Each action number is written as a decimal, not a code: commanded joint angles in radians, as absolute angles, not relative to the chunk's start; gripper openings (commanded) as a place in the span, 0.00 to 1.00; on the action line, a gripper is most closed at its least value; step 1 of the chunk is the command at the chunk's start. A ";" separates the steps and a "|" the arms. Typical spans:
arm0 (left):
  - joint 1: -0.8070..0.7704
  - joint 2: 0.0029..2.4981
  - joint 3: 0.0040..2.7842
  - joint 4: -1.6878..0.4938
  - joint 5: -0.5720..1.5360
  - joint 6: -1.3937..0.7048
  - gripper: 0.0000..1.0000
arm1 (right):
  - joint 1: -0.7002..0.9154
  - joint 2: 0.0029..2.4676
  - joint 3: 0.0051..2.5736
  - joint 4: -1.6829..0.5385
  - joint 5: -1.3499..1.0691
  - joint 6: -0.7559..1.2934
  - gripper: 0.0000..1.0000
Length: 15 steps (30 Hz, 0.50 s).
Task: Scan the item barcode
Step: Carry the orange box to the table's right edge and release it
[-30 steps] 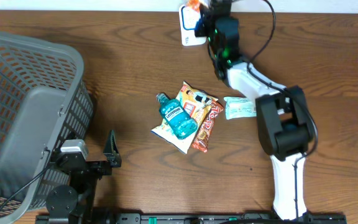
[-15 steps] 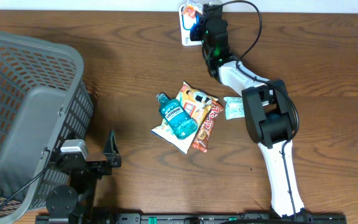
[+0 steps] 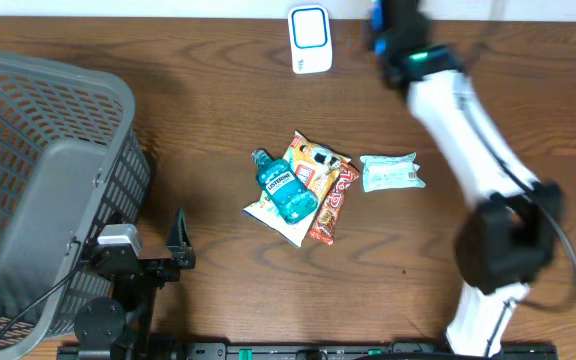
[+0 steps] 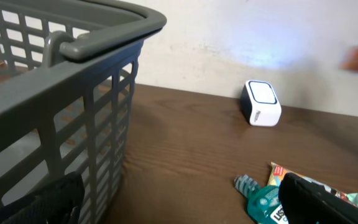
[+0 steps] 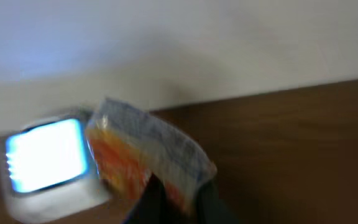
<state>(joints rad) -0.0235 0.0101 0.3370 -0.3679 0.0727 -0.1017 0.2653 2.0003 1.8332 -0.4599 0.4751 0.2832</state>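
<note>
On the brown wooden counter point(image 3: 218, 100), the grey basket point(image 3: 48, 170) fills my far left. Next biggest is the white right arm point(image 3: 468, 130), stretched from the near edge to the back wall. Beside the basket, at the near edge, the left end effector point(image 3: 178, 238) stands with its fingers wide apart.

Mid-counter is a small heap. A blue bottle point(image 3: 288, 192) reading LISTERINE lies across some snack packs point(image 3: 313, 165). A red bar point(image 3: 332, 205) touches their right side, and I can't read its print. A pale sachet point(image 3: 391, 172) sits just beside the bar, its lettering too small for me.

At the back edge stands the white scanner point(image 3: 309, 38), its face glowing in my right wrist view. Just to its right, the right end effector point(image 5: 176, 202) is clamped on the packet point(image 5: 142, 149). The packet is orange and white, and its writing is blurred.
</note>
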 commanded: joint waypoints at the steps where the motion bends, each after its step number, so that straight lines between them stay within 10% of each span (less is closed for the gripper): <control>1: -0.024 0.003 0.345 -0.366 0.068 -0.107 1.00 | 0.152 1.948 1.838 -0.641 0.816 0.293 0.01; 15: -0.024 0.003 0.345 -0.366 0.068 -0.107 1.00 | -0.462 2.015 1.740 -0.917 0.643 0.378 0.01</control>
<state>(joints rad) -0.0235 0.0101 0.3367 -0.3676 0.0727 -0.1017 -0.3904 2.0178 1.7714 -0.9199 0.7246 0.3496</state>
